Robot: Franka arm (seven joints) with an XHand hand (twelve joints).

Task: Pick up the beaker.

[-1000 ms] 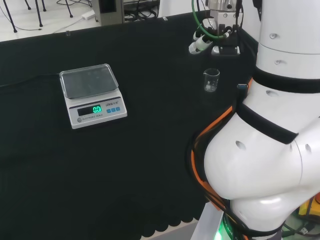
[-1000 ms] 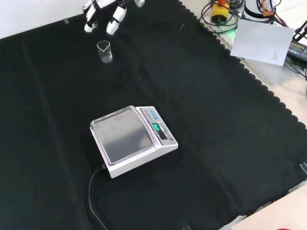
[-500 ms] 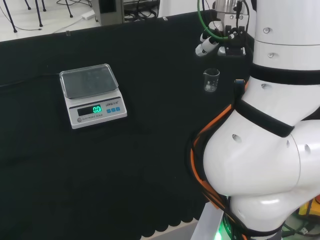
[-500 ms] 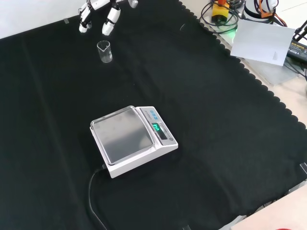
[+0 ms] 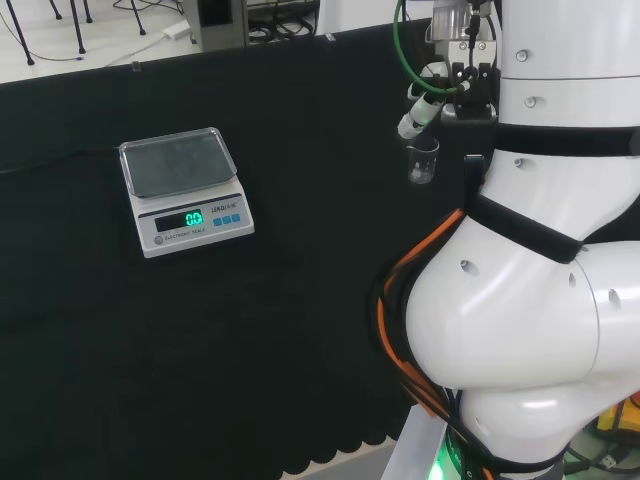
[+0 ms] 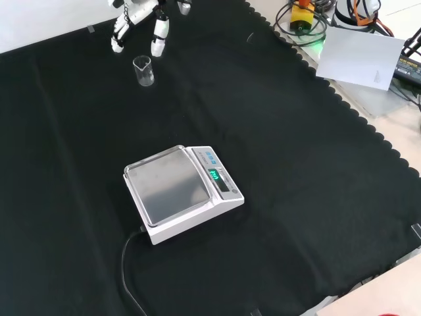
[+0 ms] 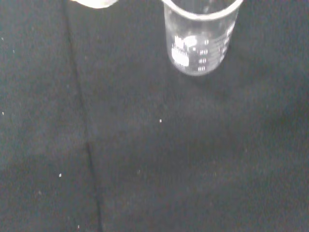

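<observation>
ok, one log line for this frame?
phase: approach | hand: open, above beaker, no contact | beaker: upright on cloth, looks empty | scale: untouched

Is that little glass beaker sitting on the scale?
No, in the front view the beaker stands on the black cloth, well away from the scale, whose pan is bare.

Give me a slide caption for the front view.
Black and white hand hovers with open fingers above small clear glass beaker; white digital scale sits nearby on black cloth.
</observation>
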